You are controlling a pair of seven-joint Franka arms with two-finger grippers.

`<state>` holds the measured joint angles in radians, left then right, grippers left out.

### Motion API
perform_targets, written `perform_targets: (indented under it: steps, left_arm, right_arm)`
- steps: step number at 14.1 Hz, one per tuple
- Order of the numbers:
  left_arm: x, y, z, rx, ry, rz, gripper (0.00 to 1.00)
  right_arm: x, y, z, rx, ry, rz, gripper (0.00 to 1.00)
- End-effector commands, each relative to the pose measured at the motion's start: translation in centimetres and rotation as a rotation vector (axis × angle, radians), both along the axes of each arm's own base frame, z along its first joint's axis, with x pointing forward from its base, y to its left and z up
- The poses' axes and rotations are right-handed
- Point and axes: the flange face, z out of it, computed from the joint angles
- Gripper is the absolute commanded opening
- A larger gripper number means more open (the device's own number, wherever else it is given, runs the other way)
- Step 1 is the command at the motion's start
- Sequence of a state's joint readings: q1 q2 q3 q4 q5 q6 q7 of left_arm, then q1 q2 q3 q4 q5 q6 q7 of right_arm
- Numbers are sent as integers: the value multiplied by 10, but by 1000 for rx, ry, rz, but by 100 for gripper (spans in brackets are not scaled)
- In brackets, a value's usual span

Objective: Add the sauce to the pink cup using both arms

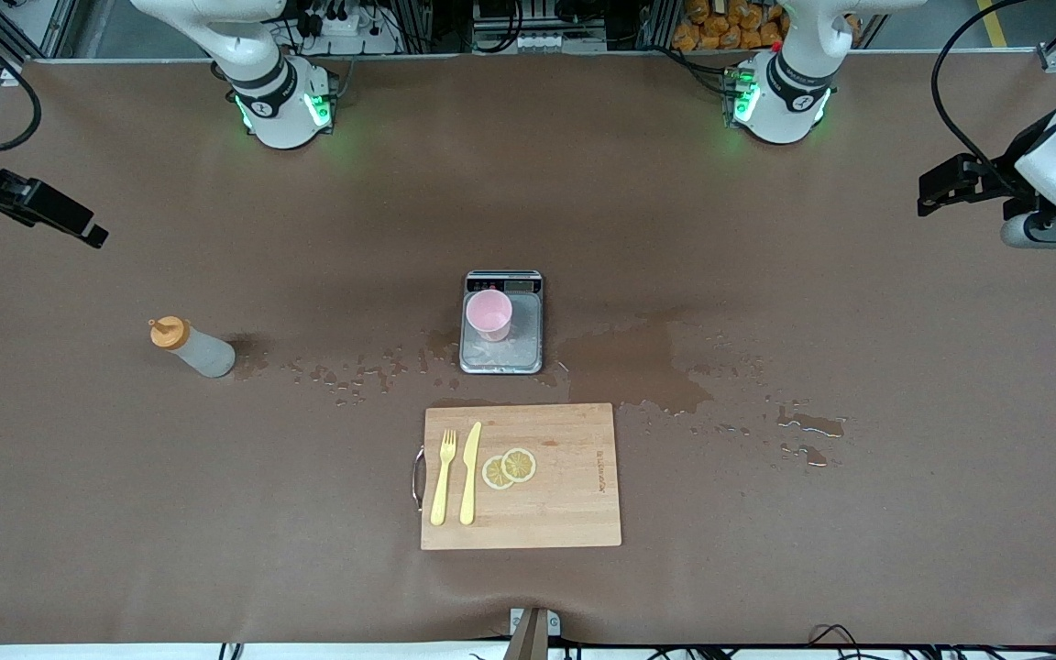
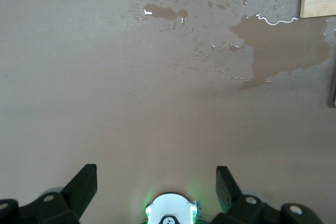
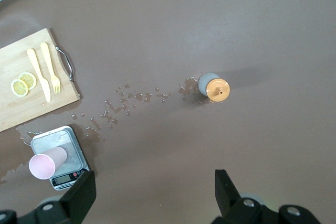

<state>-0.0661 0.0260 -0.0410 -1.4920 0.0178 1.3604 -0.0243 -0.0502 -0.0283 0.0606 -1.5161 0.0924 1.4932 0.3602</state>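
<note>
The sauce bottle (image 1: 191,347), whitish with an orange cap, stands on the table toward the right arm's end; it also shows in the right wrist view (image 3: 213,87). The pink cup (image 1: 489,315) stands on the grey scale (image 1: 522,344) at mid-table, and shows in the right wrist view (image 3: 45,163). My right gripper (image 1: 79,225) hangs open and empty, high over the right arm's end of the table (image 3: 154,190). My left gripper (image 1: 936,188) hangs open and empty, high over the left arm's end (image 2: 156,182). Both are well apart from the bottle and the cup.
A wooden cutting board (image 1: 574,486) with a yellow fork (image 1: 442,477), a yellow knife (image 1: 470,472) and two lemon slices (image 1: 510,467) lies nearer the front camera than the scale. Water puddles (image 1: 638,367) and drops spread beside the scale and toward the bottle.
</note>
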Motion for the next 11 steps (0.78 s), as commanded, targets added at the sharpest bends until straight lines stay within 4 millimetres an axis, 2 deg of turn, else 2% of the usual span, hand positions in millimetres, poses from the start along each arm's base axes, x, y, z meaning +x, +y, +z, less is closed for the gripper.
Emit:
perform_targets:
  steps: [1, 6, 10, 11]
  left_arm:
    - [-5, 3, 7, 28, -3, 7, 100]
    - [-4, 4, 6, 28, -1, 7, 100]
    - [-4, 3, 6, 28, -1, 5, 100]
    - [-4, 3, 6, 28, 0, 5, 100]
  right_arm:
    - [-7, -1, 3, -28, -22, 18, 100]
    - [-1, 7, 6, -105, -49, 36, 100]
    - [9, 9, -8, -106, -29, 35, 100]
    - [11, 9, -6, -105, -35, 36, 100]
